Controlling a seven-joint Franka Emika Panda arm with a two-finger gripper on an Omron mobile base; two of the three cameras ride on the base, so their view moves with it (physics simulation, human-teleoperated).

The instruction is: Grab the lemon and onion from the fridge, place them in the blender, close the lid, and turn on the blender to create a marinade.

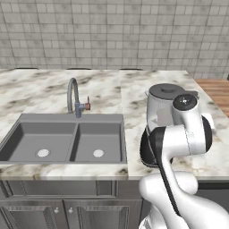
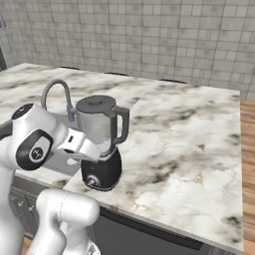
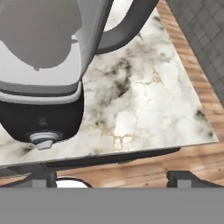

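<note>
The blender (image 2: 102, 144) is standing upright on the marble bench (image 2: 189, 144), close to its front edge and just to the right of the double sink (image 1: 62, 141). Its clear grey-tinted jar is sitting on the rounded black base, and the dark side handle (image 2: 121, 124) is pointing away to the right in the right base view. The lid (image 2: 95, 104) is resting on the jar's rim, closing it, with its small raised knob showing on top; the same lid (image 1: 166, 91) is appearing above the arm's elbow in the left base view. In the hand view the blender (image 3: 41, 87) is looming large at the upper left, and its round silver knob (image 3: 43, 138) is facing the camera at the foot of the black base. What the jar is holding cannot be told through the tinted wall.

The end effector (image 3: 109, 177) is hovering low in front of the base, its two dark fingertips (image 3: 181, 177) standing wide apart and gripping nothing. The knob is lying above the left fingertip, apart from it.

A curved grey faucet (image 1: 74, 96) is rising behind the sink. Grey tiled wall (image 1: 112, 31) is running along the back of the bench, and wooden floor (image 1: 219, 89) is showing beyond its right end.
</note>
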